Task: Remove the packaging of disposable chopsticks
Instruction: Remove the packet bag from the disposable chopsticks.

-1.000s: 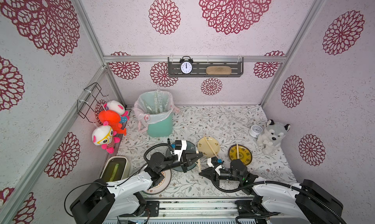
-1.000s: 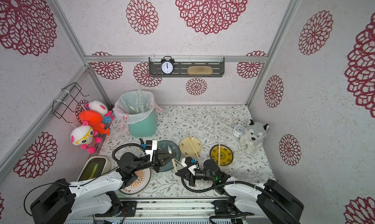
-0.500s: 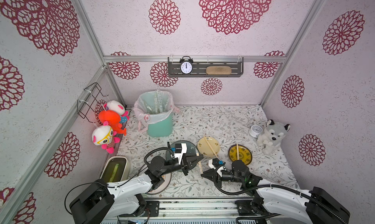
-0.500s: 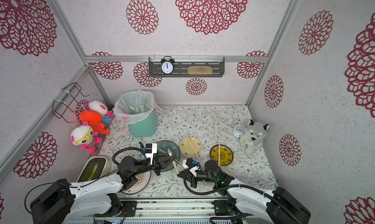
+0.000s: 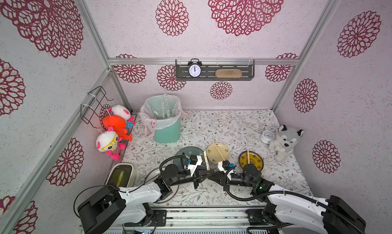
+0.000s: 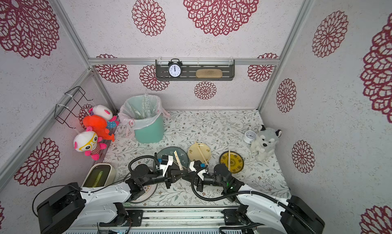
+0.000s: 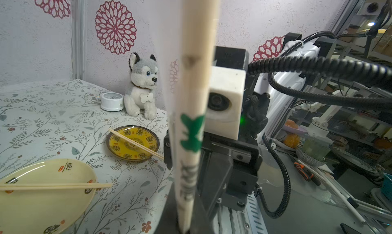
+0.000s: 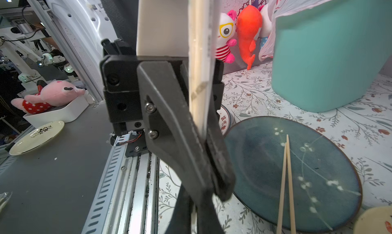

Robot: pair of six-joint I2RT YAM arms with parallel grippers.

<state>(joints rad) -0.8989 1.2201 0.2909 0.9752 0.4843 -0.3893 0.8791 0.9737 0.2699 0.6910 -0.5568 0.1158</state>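
left jaws — gripping wrapped chopsticks (image 7: 199,42) | right jaws — gripping them too

The walls (image 5: 212,42) are covered in pale pinkish white, stamped with crimson lace-like flower medallions. The table (image 5: 222,124) is printed in white with grey-green leafy sprigs and small red blossoms. A mint-green bin (image 5: 167,133) is lined with a translucent pink-white bag (image 5: 148,118). White blossoms are scattered on a dark teal plate (image 8: 318,175); a cream plate (image 5: 224,149) is marked in red and black; a yellow plate (image 5: 256,158) is rimmed in dark brown. The chopsticks (image 7: 197,52) are pale tan; the clear sleeve (image 7: 191,135) is printed with a green mark and grey characters. The plush dog (image 5: 284,140) is coloured grey and white.
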